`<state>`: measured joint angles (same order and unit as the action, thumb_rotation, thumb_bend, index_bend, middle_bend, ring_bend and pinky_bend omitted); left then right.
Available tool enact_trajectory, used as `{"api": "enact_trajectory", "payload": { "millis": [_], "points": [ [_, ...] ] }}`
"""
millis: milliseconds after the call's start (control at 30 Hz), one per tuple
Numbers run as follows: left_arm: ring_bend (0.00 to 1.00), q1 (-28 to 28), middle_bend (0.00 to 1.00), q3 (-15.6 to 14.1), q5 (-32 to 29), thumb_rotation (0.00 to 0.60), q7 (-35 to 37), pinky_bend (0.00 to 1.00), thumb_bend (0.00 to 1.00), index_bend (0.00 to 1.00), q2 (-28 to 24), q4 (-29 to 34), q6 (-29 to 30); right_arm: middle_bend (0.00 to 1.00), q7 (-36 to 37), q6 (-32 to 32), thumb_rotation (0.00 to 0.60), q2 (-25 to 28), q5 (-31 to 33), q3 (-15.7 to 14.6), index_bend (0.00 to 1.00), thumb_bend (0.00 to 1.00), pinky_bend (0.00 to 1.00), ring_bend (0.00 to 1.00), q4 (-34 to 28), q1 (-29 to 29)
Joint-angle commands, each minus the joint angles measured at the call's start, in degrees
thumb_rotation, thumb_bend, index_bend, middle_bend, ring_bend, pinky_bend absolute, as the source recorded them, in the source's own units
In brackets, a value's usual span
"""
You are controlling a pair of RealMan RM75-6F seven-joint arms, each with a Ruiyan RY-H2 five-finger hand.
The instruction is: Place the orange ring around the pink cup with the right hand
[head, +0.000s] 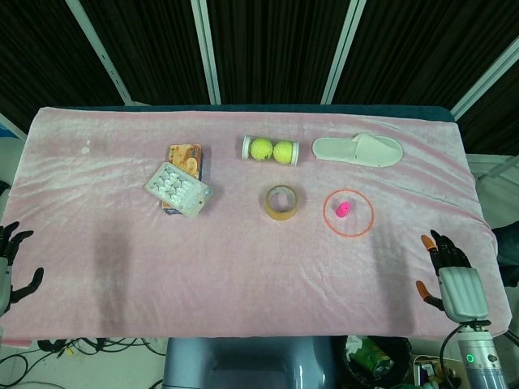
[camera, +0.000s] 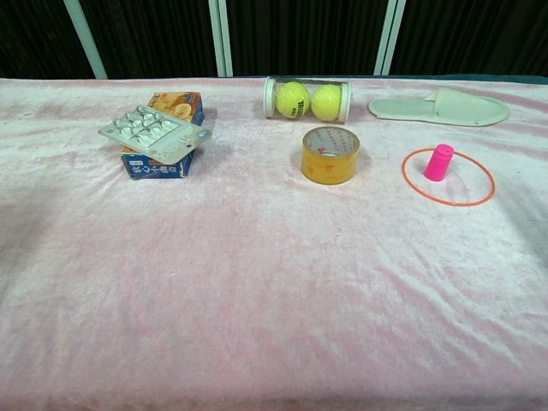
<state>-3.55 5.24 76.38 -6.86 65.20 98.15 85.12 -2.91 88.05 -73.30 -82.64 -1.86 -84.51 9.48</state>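
Note:
The orange ring (head: 359,228) (camera: 479,199) lies flat on the pink cloth and encircles the small pink cup (head: 343,210) (camera: 439,162), which stands upright inside it, off-centre towards the left. My right hand (head: 454,279) is near the table's front right edge, well clear of the ring, fingers spread and holding nothing. My left hand (head: 10,259) sits at the far left edge, fingers apart and empty. Neither hand shows in the chest view.
A roll of tape (head: 281,202) stands left of the ring. Behind are a tube of tennis balls (head: 271,150) and a white slipper (head: 358,151). A blister pack (head: 178,189) rests on a snack box (head: 184,162) at mid-left.

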Motion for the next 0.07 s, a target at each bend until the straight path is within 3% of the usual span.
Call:
{"api": "enact_trajectory", "payload": {
  "millis": [33, 67],
  "points": [
    [0.0, 0.11, 0.06, -0.1, -0.08, 0.6, -0.26, 0.0, 0.34, 0.19, -0.08, 0.44, 0.0, 0.0, 0.48, 2.15, 0.6, -0.69, -1.07, 0.87, 0.0, 0.23, 0.16, 0.0, 0.93, -1.49],
    [0.0, 0.11, 0.06, -0.11, 0.08, 0.6, -0.34, 0.0, 0.34, 0.19, -0.09, 0.38, 0.09, 0.0, 0.58, 2.2, 0.6, -0.56, -1.34, 0.87, 0.0, 0.23, 0.16, 0.0, 0.94, -1.65]
  ]
}}
